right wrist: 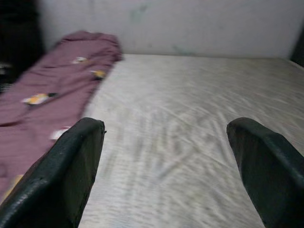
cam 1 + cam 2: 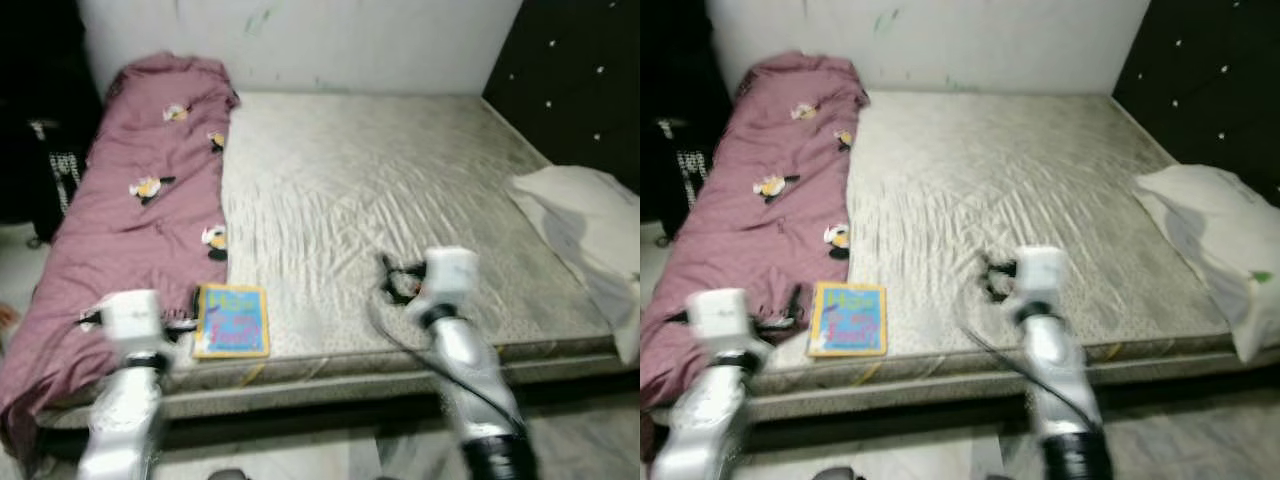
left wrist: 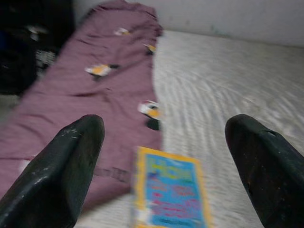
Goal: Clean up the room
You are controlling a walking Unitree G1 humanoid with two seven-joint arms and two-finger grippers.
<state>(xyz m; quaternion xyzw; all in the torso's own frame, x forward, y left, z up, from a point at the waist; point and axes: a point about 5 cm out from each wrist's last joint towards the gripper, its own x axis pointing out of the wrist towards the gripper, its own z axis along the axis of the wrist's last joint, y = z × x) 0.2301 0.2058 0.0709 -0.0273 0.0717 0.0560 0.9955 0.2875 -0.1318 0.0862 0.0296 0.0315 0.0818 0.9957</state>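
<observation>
While both arms reach over the bed point(image 2: 400, 180), the left gripper point(image 3: 166, 156) hangs open near the book point(image 2: 232, 320). The right gripper point(image 1: 166, 156) (also spread wide) holds nothing.

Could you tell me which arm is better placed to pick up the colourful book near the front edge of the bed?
Probably the left. The left gripper is open and aimed just above the book. The right gripper, also open, faces bare mattress further right.

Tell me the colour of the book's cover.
Blue with a yellow border; the book shows best in the left wrist view.
</observation>
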